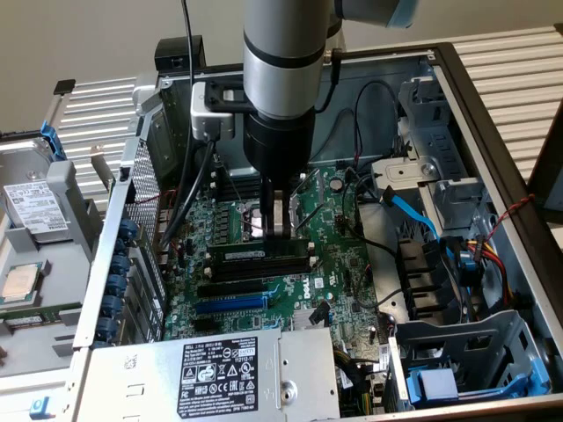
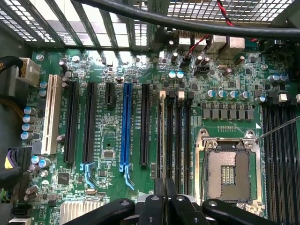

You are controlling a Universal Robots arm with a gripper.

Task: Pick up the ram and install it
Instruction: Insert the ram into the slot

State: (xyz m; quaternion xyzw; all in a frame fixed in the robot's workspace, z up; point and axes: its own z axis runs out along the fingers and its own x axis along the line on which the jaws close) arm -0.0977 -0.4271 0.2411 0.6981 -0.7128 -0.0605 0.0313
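The gripper (image 1: 280,230) stands straight down over the motherboard (image 1: 339,286). Its two fingers are almost together and, as far as the exterior view lets me see, they pinch the top edge of the ram (image 1: 249,255). The ram is held upright at the black memory slots (image 1: 264,269), next to the processor socket (image 2: 228,173). The blue expansion slot (image 1: 230,303) lies a little apart, inside the open computer case (image 1: 493,114).

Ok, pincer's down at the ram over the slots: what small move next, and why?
Probably a short push straight down. The shut pincer sits right above the ram, which already lies in line with the black slots, so no sideways shift looks needed; whether it is fully seated I cannot tell.
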